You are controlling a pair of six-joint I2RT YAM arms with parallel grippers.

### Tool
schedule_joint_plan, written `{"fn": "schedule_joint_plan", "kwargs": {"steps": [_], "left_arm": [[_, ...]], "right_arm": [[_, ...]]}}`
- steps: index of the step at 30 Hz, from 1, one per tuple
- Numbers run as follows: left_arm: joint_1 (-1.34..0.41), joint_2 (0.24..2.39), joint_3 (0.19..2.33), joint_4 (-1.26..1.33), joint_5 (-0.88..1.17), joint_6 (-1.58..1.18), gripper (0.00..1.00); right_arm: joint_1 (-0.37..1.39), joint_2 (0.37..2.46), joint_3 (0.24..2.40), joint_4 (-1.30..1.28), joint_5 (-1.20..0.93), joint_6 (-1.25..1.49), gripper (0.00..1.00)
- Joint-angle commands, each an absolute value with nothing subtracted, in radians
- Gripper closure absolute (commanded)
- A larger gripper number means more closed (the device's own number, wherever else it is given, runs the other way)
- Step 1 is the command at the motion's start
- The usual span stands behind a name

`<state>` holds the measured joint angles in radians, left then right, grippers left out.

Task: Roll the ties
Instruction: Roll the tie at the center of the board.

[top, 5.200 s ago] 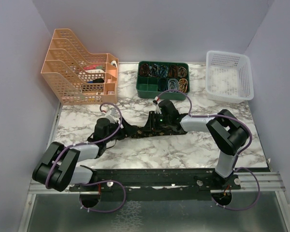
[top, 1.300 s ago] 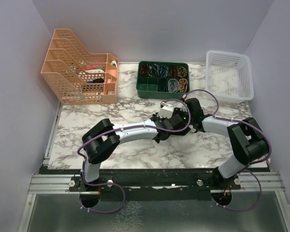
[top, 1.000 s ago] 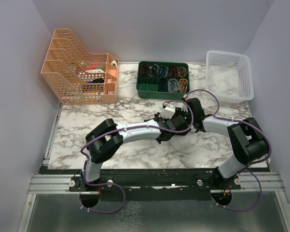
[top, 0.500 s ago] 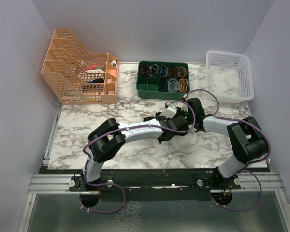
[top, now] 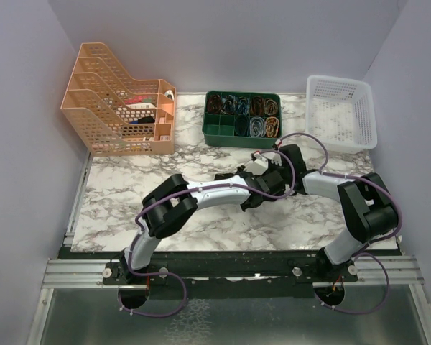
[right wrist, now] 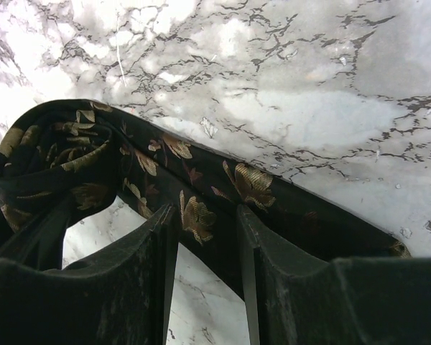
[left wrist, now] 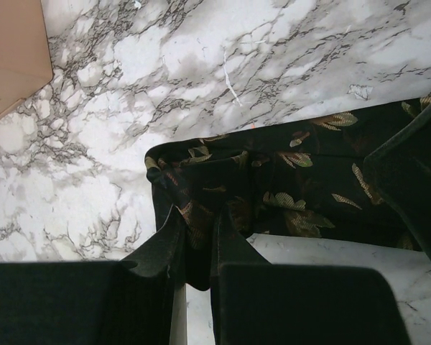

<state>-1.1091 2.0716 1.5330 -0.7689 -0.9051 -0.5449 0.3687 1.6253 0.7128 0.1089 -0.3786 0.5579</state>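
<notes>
The tie (left wrist: pixel 273 183), black fabric with a tan-gold leaf pattern, is at the centre of the marble table (top: pixel 122 190), in front of the green compartment tray (top: pixel 242 129). In the top view both arms converge over the tie and hide most of it. The left gripper (left wrist: pixel 197 223) reaches in from the left. Its fingers (left wrist: pixel 154 259) stand very narrow and pinch a fold of the tie at the curled end. From there the fabric runs as a flat band toward the right gripper (right wrist: pixel 205 212). In the right wrist view that band crosses diagonally at the fingertips, and the curled portion lies at the left of the frame. The right fingers (right wrist: pixel 147 259) stand partly apart with the band spanning the gap. They only straddle the band and do not clamp it. An orange file rack (top: pixel 118 108) stands at the rear left of the table. A white basket (top: pixel 343 115) stands at the rear right.
</notes>
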Motion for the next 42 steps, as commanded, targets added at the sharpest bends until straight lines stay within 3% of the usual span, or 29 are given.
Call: {"fn": "schedule_joint_plan", "kwargs": {"steps": [1,5,10,18,25,38,42], "left_arm": [[-1.122,2.120,1.562,-0.778,-0.865,-0.543,1.00],[-1.125,2.125,1.554,-0.768,-0.842,-0.558,0.95],[-1.124,2.112,1.534,-0.722,-0.800,-0.558,0.77],[-1.115,2.099,1.524,-0.647,-0.703,-0.538,0.64],[-1.107,2.068,1.512,-0.612,-0.666,-0.541,0.44],[-1.088,1.878,1.423,-0.481,-0.618,-0.557,0.30],[-1.083,1.815,1.384,-0.465,-0.629,-0.545,0.24]], "right_arm": [[0.364,1.639,0.699,0.095,-0.375,0.564,0.57],[0.359,1.636,0.698,0.098,-0.379,0.568,0.56],[0.353,1.628,0.693,0.107,-0.387,0.572,0.55],[0.348,1.624,0.695,0.105,-0.399,0.572,0.55],[0.347,1.622,0.697,0.098,-0.403,0.568,0.55],[0.345,1.593,0.718,0.091,-0.427,0.566,0.53],[0.345,1.585,0.740,0.080,-0.436,0.569,0.48]]}}
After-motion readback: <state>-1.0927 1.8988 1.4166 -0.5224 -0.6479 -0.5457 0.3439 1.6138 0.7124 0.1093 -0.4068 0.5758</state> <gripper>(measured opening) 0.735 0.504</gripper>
